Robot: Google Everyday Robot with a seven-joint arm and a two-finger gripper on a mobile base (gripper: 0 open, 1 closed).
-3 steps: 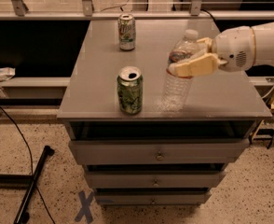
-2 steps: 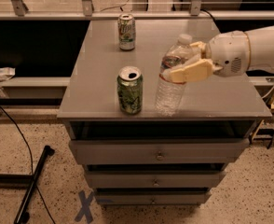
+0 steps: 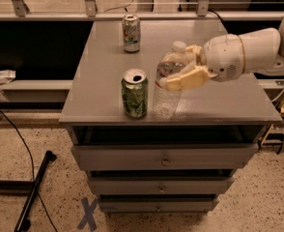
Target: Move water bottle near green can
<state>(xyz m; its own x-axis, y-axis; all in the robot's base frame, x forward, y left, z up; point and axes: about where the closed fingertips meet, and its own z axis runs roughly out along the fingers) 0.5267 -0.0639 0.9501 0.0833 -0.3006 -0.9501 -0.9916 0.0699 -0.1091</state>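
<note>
Gripper point(image 3: 181, 65): positioned over the front half of the tabletop point(image 3: 224, 103), right of centre. It reaches in from the right on a white arm point(image 3: 246, 52).

Jaws: pinching the water bottle point(image 3: 166, 99) at its upper body, about the height of the label band. One tan finger point(image 3: 186, 78) lies across the near side of the bottle. The other shows behind it, close to the white cap. The jaws are spread only as far as the bottle's width, and both sides appear to be in contact with the plastic. Nothing else is touched by the gripper.

Water bottle: near the front edge of the tabletop, leaning slightly with the cap toward the right. Its base is at the tabletop surface; whether it rests there or is just clear of it cannot be told.

Green can point(image 3: 134, 94): upright, near the front edge, immediately left of the water bottle. A narrow gap shows between the two, and they do not appear to touch.

Second can point(image 3: 131, 33): paler, upright, toward the rear of the tabletop, well apart from the bottle and the green can.

Below the tabletop: grey drawers point(image 3: 165, 156), closed. A blue X mark point(image 3: 88, 214) is on the floor in front.
</note>
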